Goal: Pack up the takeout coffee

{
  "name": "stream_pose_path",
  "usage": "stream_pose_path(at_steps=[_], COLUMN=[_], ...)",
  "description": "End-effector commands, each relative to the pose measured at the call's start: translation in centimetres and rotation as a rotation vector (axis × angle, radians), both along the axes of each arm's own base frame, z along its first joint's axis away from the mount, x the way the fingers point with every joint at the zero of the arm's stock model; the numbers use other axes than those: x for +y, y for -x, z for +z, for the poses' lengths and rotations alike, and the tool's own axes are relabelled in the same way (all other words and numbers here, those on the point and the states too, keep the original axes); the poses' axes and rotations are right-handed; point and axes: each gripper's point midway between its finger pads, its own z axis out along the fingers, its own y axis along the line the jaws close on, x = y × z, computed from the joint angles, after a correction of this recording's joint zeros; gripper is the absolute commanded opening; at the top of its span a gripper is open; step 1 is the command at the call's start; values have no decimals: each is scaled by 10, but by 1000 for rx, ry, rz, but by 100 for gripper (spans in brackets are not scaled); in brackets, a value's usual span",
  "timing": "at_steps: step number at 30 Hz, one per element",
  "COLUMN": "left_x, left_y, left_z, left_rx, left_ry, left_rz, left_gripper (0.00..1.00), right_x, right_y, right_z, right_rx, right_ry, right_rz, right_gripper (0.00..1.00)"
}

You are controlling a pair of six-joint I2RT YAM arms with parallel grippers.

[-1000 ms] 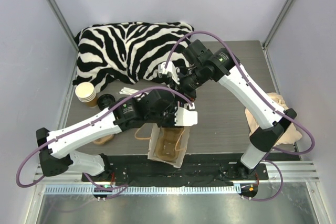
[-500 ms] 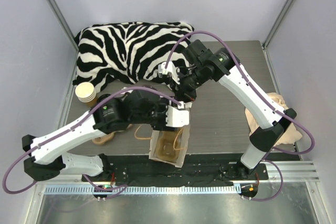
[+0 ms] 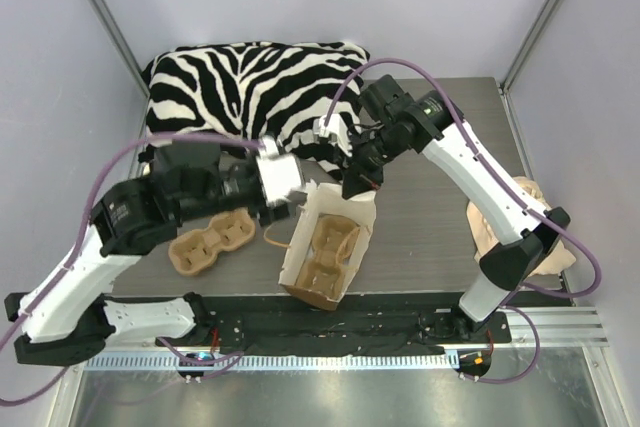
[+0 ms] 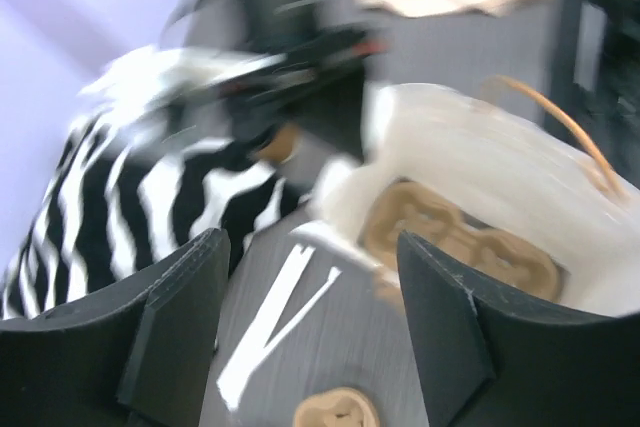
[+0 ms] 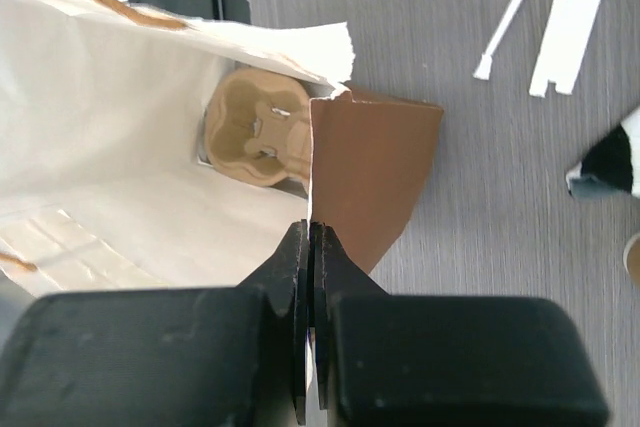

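Observation:
A brown paper bag with a white inside stands open at the near middle of the table, with a moulded pulp cup carrier in it. My right gripper is shut on the bag's far rim; in the right wrist view the fingers pinch the rim edge of the bag, and the carrier shows inside. My left gripper is open and empty, just left of the bag; its view is blurred, with the fingers wide apart over the table. The lidded takeout coffee is not in view.
A second pulp carrier lies on the table left of the bag. A zebra-striped cloth fills the back. White paper strips lie beyond the bag. A beige cloth lies at the right edge. A black rail runs along the front.
My left arm has pulled back from above the bag to its left and risen. The bag now stands wider open and the carrier on the table is uncovered. My right gripper kept its hold.

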Motion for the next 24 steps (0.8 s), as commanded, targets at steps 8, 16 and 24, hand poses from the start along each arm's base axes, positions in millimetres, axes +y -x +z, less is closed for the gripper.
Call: stream_pose_path(at_steps=[8,16,24], left_x=[22,-42,-117], left_y=[-169,-262,-304], left_z=[17,-68,-125], left_rx=[375,537,543], left_ry=[220,172,148], left_rz=[399,405,379], left_gripper=[94,95,96], right_x=[-81,-140,-206], right_y=[12,-4,-23], right_z=[-2,-16,-30], right_rx=[57,55,52], right_ry=[67,100,152], right_rz=[-221,-428,-580], right_gripper=[1,1,1])
